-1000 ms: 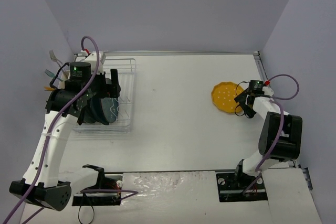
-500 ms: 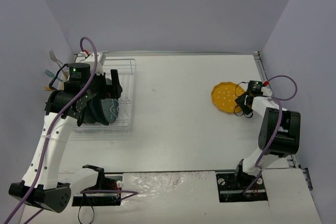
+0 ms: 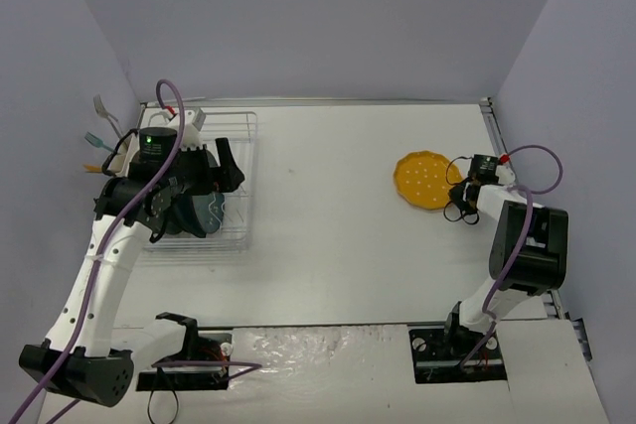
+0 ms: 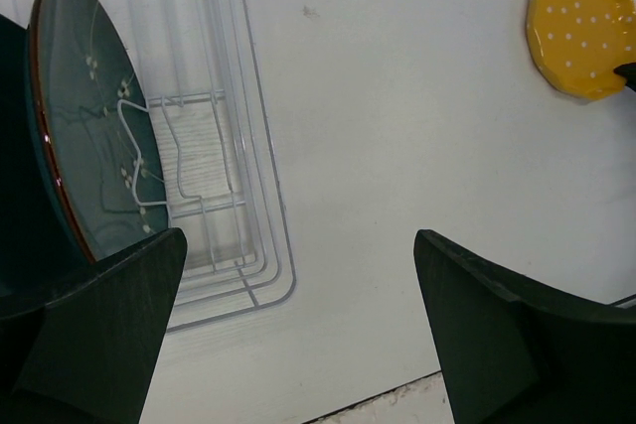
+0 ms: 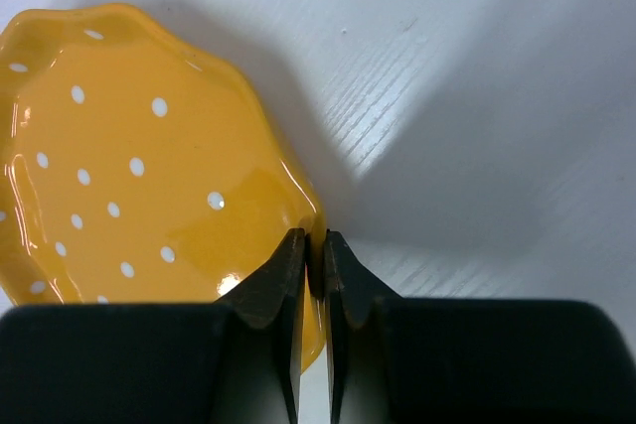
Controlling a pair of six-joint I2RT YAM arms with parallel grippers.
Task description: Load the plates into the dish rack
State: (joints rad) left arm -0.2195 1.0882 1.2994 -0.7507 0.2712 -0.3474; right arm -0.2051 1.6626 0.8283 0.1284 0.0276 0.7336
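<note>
A yellow plate (image 3: 424, 180) with white dots lies on the white table at the right. My right gripper (image 5: 315, 265) is shut on the near-right rim of this plate (image 5: 149, 186), one finger on each side of it. Against the left wall, the white wire dish rack (image 3: 241, 129) holds upright plates (image 3: 204, 211). The nearest is a blue-grey plate (image 4: 89, 126) with small white flowers and a red-brown rim, and a dark teal one (image 4: 15, 146) stands behind it. My left gripper (image 4: 298, 240) hangs open and empty over the rack's (image 4: 268, 245) right edge. The yellow plate (image 4: 581, 27) also shows far off.
Cutlery handles (image 3: 99, 111) stick up at the rack's far left, next to the wall. The right arm's base and purple cable (image 3: 527, 235) stand to the right of the yellow plate. Grey walls close in the table on three sides.
</note>
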